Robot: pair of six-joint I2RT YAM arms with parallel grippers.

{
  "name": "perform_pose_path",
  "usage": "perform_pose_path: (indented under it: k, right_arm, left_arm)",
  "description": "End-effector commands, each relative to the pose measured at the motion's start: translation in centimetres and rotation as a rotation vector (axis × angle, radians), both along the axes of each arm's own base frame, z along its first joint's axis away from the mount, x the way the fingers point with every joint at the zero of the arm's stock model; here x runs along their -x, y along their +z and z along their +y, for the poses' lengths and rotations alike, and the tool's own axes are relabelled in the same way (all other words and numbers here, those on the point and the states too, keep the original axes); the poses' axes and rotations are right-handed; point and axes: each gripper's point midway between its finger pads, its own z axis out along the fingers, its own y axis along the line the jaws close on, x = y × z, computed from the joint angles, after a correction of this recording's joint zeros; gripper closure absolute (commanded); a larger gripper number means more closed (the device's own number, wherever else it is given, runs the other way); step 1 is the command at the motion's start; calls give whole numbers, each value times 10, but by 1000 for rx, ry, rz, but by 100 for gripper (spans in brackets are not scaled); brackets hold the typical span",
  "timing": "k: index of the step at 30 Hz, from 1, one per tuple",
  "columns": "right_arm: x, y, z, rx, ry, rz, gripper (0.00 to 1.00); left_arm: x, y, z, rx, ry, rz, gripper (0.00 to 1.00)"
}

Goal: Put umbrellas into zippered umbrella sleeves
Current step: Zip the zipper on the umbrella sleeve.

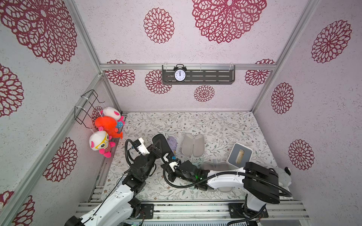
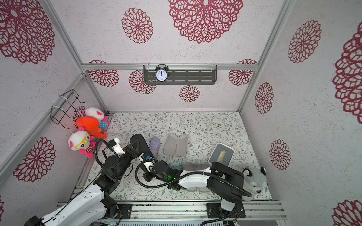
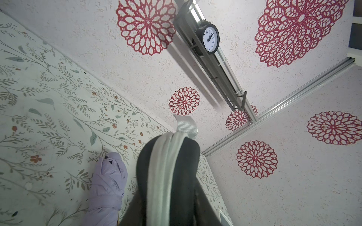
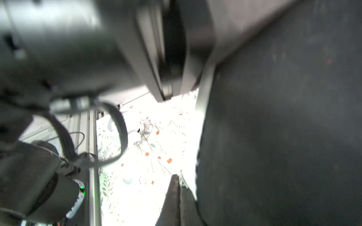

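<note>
Left gripper (image 1: 156, 149) comes in from the left and appears clamped at a narrow setting on the black sleeve (image 1: 163, 143), holding it well above the surface (image 1: 225, 127) left of centre. The sleeve's long axis runs near to far, with the far end leaning a little left. In the left wrist view a pale grey band runs the length of the sleeve between its two dark shells, so the halves look nearly together. What is inside is hidden.

The right gripper (image 4: 177, 183) is fully closed and sits at the sleeve's near end, reaching in from the right. In the right wrist view the dark shell fills the space just beside its tips. Blur hides whether the tips pinch a zip pull or only rest by the seam.

If the step in hand is closing the zip, the pull must travel along that seam, away from the right gripper toward the far end, while the left gripper steadies the shell. The right arm is the nearer one for that.

The lilac umbrella (image 1: 172, 141) lies just right of the black sleeve and parallel to it. An open sleeve with grey lining (image 1: 193, 145) lies further right.
</note>
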Motion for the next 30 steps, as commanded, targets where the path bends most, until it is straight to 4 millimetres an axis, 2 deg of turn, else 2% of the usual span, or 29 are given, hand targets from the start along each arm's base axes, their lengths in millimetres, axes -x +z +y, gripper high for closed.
perform_pose_path:
  k: [1, 4, 7, 9, 11, 14, 17, 26, 30]
  right_arm:
    - [-20, 100, 7, -297, -83, -88, 100]
    - [-25, 103, 10, -301, -107, -94, 100]
    - [-30, 96, 12, -271, -132, -93, 100]
    - [-32, 79, 14, -230, -138, -73, 100]
    - [-33, 50, 13, -166, -152, -24, 100]
    - [-32, 10, 15, -88, -156, 57, 100]
    - [-27, -21, 16, -42, -141, 123, 100]
    - [-21, -63, 9, -20, -147, 206, 100]
    - [-17, -85, 8, -19, -137, 257, 100]
  left_arm:
    - [13, -8, -20, 21, -105, 18, 100]
    - [15, -16, -20, 28, -116, 35, 100]
    - [17, -26, -21, 17, -127, 61, 100]
    - [19, -30, -23, 19, -139, 81, 100]
    - [22, -41, -24, 15, -153, 122, 100]
    - [26, -64, -29, 23, -183, 207, 100]
    - [33, -90, -34, 28, -210, 289, 100]
    - [47, -150, -43, 23, -222, 453, 100]
    - [54, -170, -49, 7, -238, 487, 95]
